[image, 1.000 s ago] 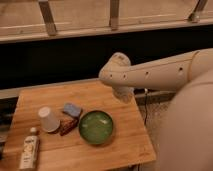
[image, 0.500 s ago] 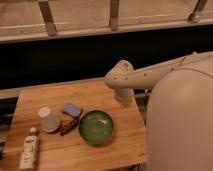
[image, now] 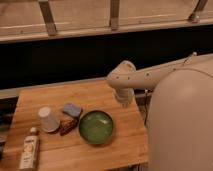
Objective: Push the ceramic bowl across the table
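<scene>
Plainly: one ceramic bowl (image: 96, 127), one cup (image: 48, 119), one bottle (image: 29, 152) on table (image: 126, 146); pincer (image: 125, 100) just beyond bowl, grip state cannot tell.

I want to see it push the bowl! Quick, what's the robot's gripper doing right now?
Gripper: open or shut cannot be told; it hangs over the table, behind the ceramic bowl, not touching it.

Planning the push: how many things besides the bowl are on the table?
4: cup left of the bowl, blue block and brown packet between them, bottle at the front-left corner. The gripper hangs behind-right of the bowl.
</scene>
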You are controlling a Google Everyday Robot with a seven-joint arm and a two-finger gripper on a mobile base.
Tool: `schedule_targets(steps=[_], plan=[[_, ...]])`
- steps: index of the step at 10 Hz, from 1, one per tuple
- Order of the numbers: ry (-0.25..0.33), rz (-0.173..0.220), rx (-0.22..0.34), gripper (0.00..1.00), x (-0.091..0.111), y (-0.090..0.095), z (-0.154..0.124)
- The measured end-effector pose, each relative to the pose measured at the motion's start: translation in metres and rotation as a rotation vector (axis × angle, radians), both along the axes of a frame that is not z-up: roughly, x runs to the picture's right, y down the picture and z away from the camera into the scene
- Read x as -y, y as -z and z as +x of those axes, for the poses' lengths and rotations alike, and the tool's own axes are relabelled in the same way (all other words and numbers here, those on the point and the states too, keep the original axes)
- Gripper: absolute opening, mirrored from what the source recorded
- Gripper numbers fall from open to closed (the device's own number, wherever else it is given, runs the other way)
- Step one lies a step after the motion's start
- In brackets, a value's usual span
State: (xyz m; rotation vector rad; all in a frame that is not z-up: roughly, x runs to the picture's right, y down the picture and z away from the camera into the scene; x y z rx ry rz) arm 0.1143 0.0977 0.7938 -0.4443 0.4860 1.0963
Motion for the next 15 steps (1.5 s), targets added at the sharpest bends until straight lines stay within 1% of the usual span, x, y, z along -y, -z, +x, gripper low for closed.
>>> schedule_targets(steps=[2,6,9,11,13,15], plan=[[-0.011,-0.029,0.015,0.0,-0.009,-0.013,0.001],[-0.014,-0.09,0.023,0.0,-0.029,-0.032,0.001],[-0.023,-0.163,0.011,0.0,-0.057,-0.05,0.004],[-0.027,-0.209,0.008,0.0,-0.074,-0.058,0.003],[-0.032,-0.243,0.015,0.0,-0.088,-0.058,-0.002],[-0.021,-0.274,0.043,0.0,-0.105,-0.048,-0.019]])
